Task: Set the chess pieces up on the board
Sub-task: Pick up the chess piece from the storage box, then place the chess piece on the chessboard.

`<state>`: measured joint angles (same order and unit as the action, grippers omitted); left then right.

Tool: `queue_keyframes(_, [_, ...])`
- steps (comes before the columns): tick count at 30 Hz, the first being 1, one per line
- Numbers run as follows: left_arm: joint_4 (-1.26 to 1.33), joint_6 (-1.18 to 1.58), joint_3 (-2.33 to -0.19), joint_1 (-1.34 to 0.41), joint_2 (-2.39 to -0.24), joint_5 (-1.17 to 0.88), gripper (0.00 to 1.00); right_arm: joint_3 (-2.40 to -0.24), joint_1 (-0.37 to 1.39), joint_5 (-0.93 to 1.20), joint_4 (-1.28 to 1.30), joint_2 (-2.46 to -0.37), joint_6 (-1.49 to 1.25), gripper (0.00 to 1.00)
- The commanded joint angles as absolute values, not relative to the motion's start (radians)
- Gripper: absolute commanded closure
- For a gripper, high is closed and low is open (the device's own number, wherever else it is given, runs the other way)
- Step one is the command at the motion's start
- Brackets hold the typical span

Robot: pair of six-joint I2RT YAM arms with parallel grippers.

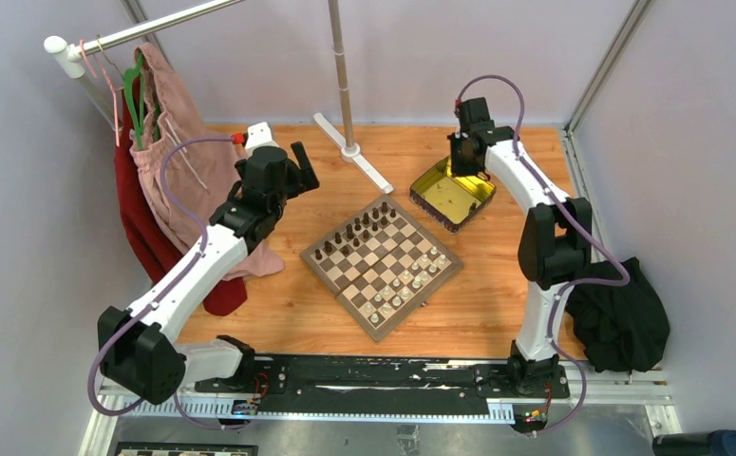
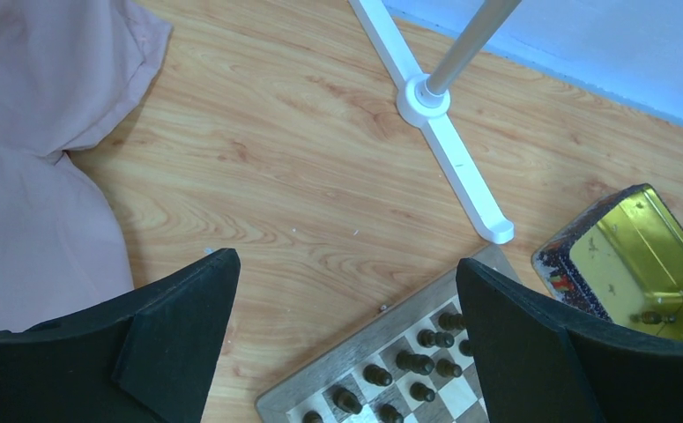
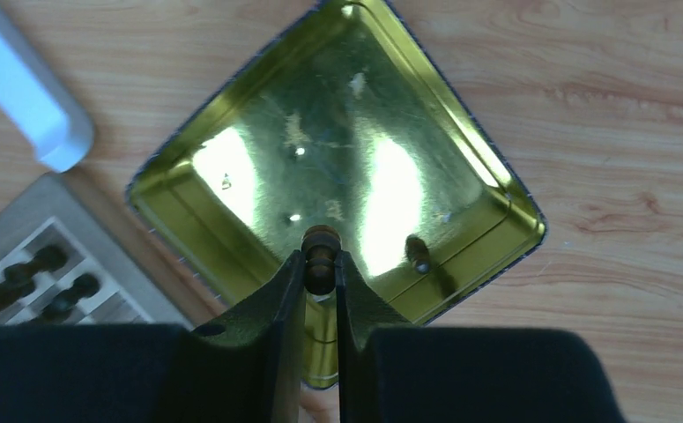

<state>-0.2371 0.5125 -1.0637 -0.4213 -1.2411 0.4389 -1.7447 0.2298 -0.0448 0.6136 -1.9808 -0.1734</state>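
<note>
Left gripper (image 2: 346, 264) hangs over wood table (image 2: 276, 159), jaws wide apart, nothing between them. Board (image 2: 360, 352) corner pokes in at bottom edge. I count several dark pieces (image 2: 417, 361) upright on its squares, rest cut off. Pink cloth (image 2: 38, 132) fills left side. White stand foot (image 2: 456, 163) with pole (image 2: 470, 44) lies beyond board. Gold tin (image 2: 646, 256) at right, just beside board corner.

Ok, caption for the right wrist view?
Right gripper pinches a dark chess piece over the gold tin; another piece sits inside.
</note>
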Motion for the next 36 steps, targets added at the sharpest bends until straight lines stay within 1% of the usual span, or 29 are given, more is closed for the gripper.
queue_keyframes(1, [-0.254, 0.54, -1.032, -0.423, -1.19, 0.469, 0.0, -1.733, 0.315, -0.037, 0.654, -1.891, -0.138, 1.0])
queue_keyframes(9, [-0.31, 0.581, -0.978, -0.423, -1.093, 0.513, 0.0, -1.709, 0.497, -0.064, 0.687, -1.799, -0.121, 1.0])
queue_keyframes(22, [-0.415, 0.667, -0.874, -0.423, -0.934, 0.577, 0.0, -1.683, 0.825, -0.142, 0.716, -1.79, -0.111, 1.0])
queue_keyframes(30, [-0.457, 0.709, -0.855, -0.422, -0.893, 0.596, 0.0, -1.638, 0.963, -0.183, 0.716, -1.803, -0.11, 1.0])
queue_keyframes(36, [-0.473, 0.736, -0.847, -0.422, -0.867, 0.61, 0.0, -1.63, 1.018, -0.181, 0.715, -1.83, -0.109, 1.0])
